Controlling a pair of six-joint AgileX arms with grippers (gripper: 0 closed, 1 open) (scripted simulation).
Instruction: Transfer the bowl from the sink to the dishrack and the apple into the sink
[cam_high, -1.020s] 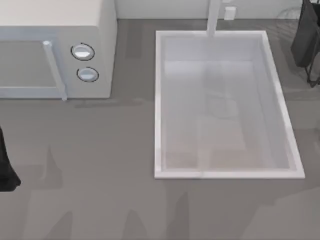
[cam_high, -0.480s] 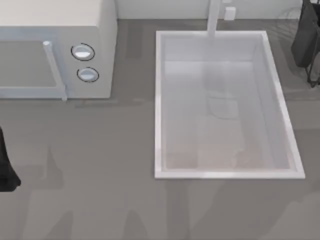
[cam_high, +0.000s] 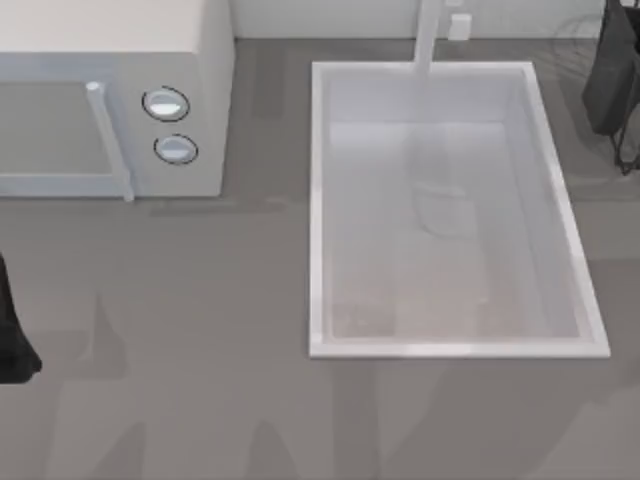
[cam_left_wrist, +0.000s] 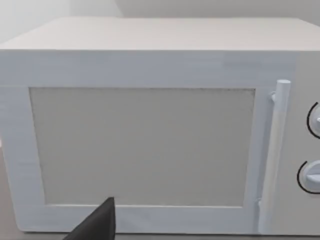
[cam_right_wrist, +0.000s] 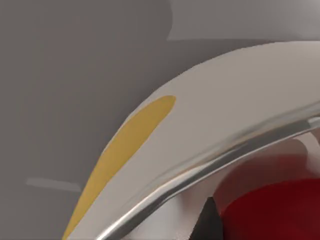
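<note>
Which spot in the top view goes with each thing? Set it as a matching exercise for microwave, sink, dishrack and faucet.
Things:
1. microwave
2. sink
3. dishrack
4. faucet

Places in the top view:
A. upper right edge
B. at the middle of the basin's upper rim
C. upper left
D. centre right

Pairs: 1-C, 2-D, 3-A, 4-B

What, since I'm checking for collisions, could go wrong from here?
1. The right wrist camera sits close to a pale curved rim, with what may be the apple just beyond; a hasty move might strike it.
2. The faucet overhangs the sink's far end and could be clipped.
The left arm is parked at the table's left edge, facing the microwave.
</note>
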